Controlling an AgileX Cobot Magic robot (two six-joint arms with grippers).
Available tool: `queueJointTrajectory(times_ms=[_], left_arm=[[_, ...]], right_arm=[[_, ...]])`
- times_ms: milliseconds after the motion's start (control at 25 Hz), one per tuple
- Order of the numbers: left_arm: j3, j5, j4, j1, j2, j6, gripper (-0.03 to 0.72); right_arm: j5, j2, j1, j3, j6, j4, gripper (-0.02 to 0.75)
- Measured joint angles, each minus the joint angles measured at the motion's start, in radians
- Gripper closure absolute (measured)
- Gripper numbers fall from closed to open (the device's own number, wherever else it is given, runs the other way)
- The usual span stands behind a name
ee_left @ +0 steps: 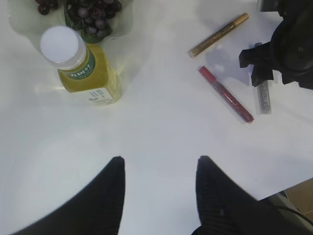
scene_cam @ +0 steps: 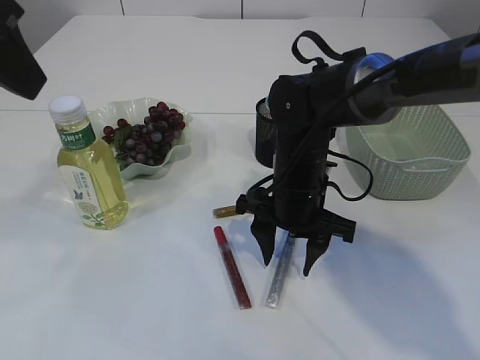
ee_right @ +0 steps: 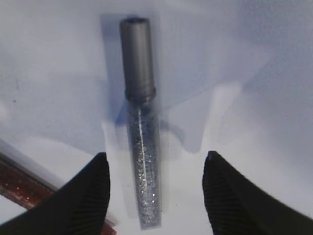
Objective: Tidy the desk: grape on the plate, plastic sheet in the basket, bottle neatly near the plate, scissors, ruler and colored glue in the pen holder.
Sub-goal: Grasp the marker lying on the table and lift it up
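- Using the plate (scene_cam: pixel 142 171) as my landmark: the bottle (scene_cam: pixel 88 168) stands upright just left of it and nearer me, on the tabletop (scene_cam: pixel 112 300).
- The grape (scene_cam: pixel 146 133) bunch lies on the plate.
- My left gripper (ee_left: pixel 159 169) hangs about half open, holding nothing.
- Right of the plate lie the gold glue (ee_left: pixel 218 34), the red glue (scene_cam: pixel 232 267), then the silver glue (scene_cam: pixel 279 274).
- My right gripper (scene_cam: pixel 288 256) straddles the silver glue, jaws wide, fingers (ee_right: pixel 93 188) clear of it.
- Further right of the plate stand the pen holder (scene_cam: pixel 264 135) and the basket (scene_cam: pixel 420 161).
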Motion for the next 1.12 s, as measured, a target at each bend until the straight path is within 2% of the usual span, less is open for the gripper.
queueJointTrajectory(times_ms=[1120], left_arm=[[0.0,0.0,0.02,0.0,0.0,0.002,0.338]], right_arm=[[0.003,0.009,0.002,0.0,-0.007,0.001,0.267]])
